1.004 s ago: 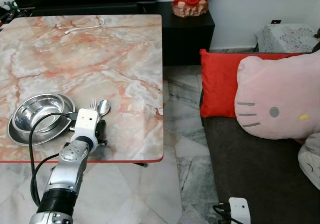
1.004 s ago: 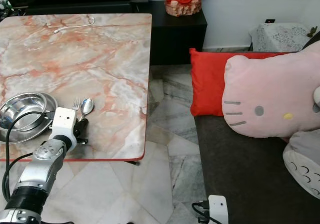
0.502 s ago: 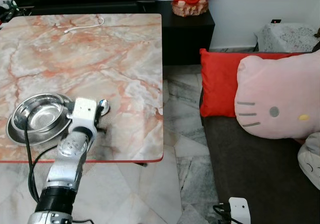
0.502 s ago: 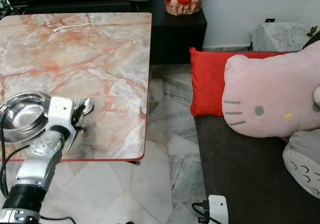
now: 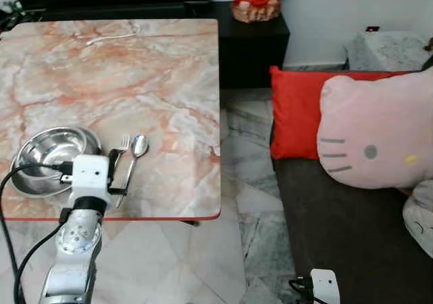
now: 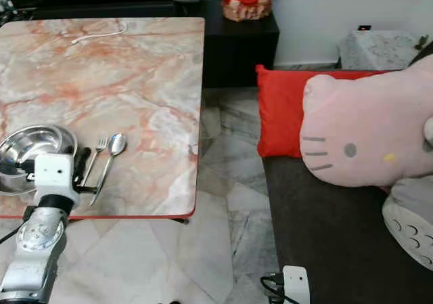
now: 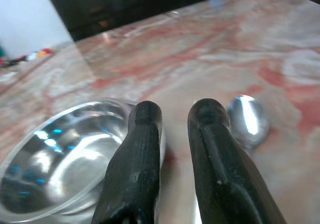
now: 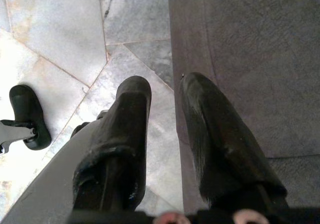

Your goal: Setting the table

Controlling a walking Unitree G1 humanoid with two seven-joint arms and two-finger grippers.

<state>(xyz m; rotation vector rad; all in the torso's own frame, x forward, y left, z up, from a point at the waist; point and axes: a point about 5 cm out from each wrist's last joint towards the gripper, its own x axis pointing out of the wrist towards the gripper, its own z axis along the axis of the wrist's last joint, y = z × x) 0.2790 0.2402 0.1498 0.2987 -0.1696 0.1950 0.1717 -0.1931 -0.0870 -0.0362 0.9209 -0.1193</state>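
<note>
On the pink marble desk, bowl, fork and spoon side by side; left fingers slightly apart, empty, best pulled away slowly without bumping them.

Left gripper raised, fingers slightly parted, right gripper hanging idle

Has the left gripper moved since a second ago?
Yes. The left gripper has moved up and to the left, uncovering the fork and spoon beside the steel bowl.
</note>
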